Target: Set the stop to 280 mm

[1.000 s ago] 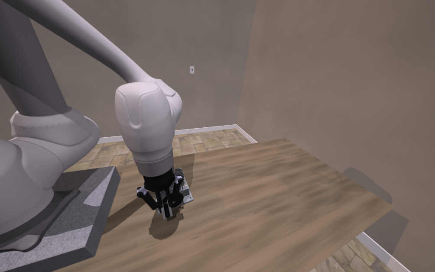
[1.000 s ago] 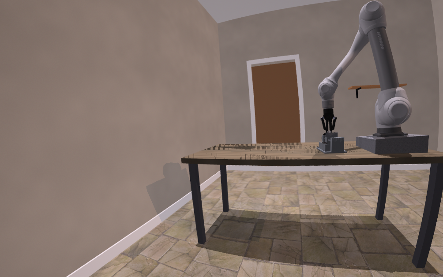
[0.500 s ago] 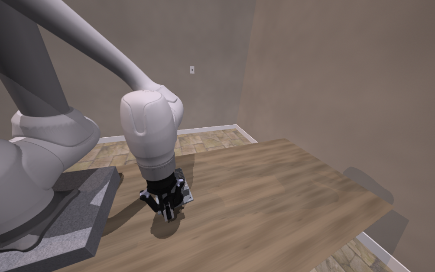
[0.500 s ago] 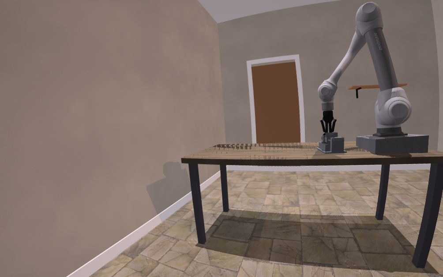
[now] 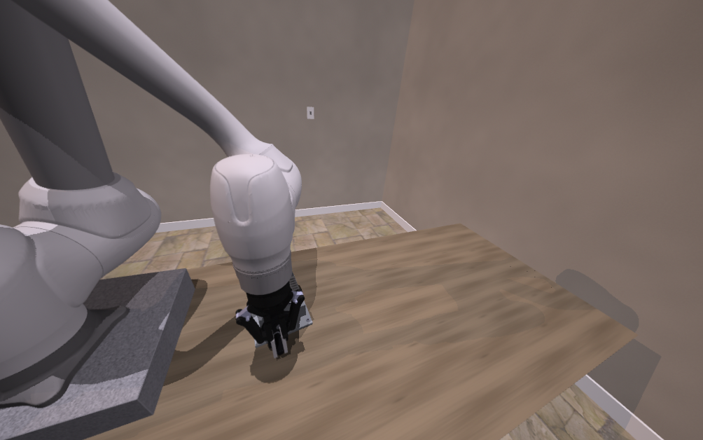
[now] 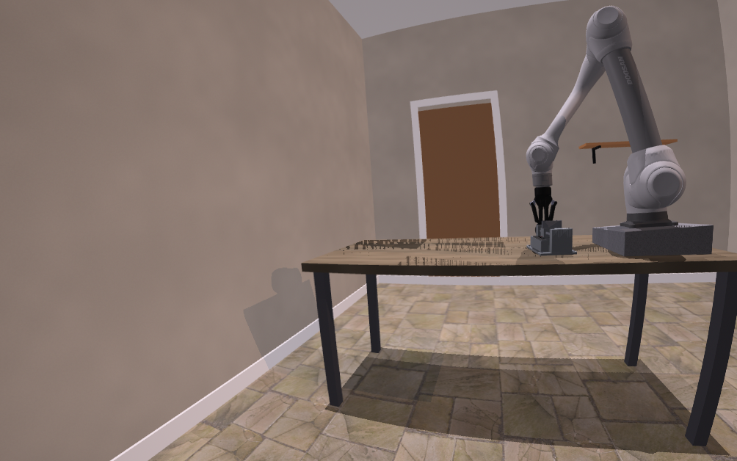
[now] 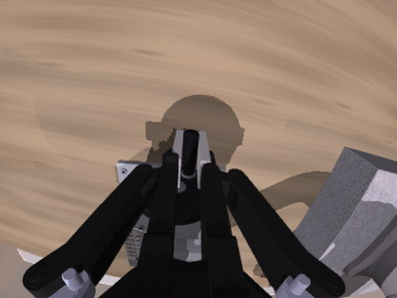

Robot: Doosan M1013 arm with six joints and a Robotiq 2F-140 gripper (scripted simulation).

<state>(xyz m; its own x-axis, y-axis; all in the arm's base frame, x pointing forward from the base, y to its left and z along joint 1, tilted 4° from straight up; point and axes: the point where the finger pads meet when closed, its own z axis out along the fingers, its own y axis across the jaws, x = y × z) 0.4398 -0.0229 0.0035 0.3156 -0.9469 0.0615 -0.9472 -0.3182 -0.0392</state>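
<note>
Gripper (image 7: 189,161) pointing straight down, fingers nearly together – pinching the handwheel (image 7: 181,188), mostly hidden under the black links in wrist view. Handwheel sits atop a small grey stop fixture (image 6: 553,241) on the wood table (image 5: 414,311), just beside the arm's grey base block (image 5: 129,352). Beyond – brown door (image 6: 459,168), wall shelf (image 6: 603,144).
</note>
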